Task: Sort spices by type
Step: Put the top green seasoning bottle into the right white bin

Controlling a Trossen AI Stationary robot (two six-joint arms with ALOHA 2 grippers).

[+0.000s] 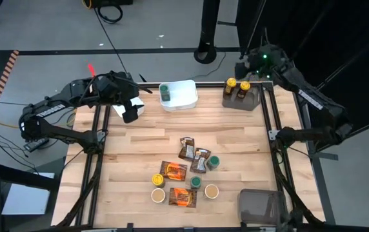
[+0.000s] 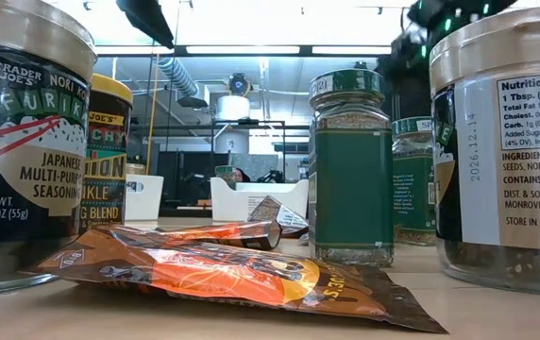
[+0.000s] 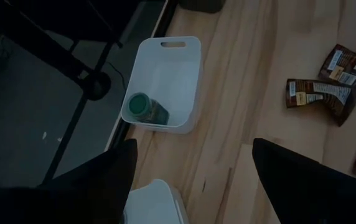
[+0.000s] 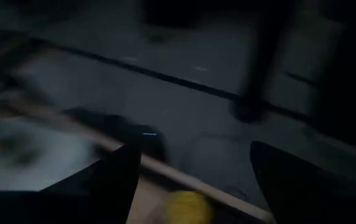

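Wooden worktop [image 1: 139, 148] under bright ceiling strips, sorting partly done.

I have the right tool [image 1: 257, 64] fingers apart and empty above two yellow-lidded jars [image 1: 237, 84] in the far-right grey bin [image 1: 252, 100]. The left tool [image 1: 128, 106], also spread, waits far left. One green-lidded jar [image 1: 164, 91] lies in the white tub [image 1: 186, 93]. Next, I judge, fetch from the near-centre cluster of jars and foil packets [image 1: 173, 171].

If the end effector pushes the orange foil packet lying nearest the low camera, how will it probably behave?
The orange foil packet lies flat and crinkled, so it is probably floppy and would bend rather than stay stiff. Its glossy foil looks slippery, so it would likely slide on the wooden table and not roll. It looks thin, so it is probably light.
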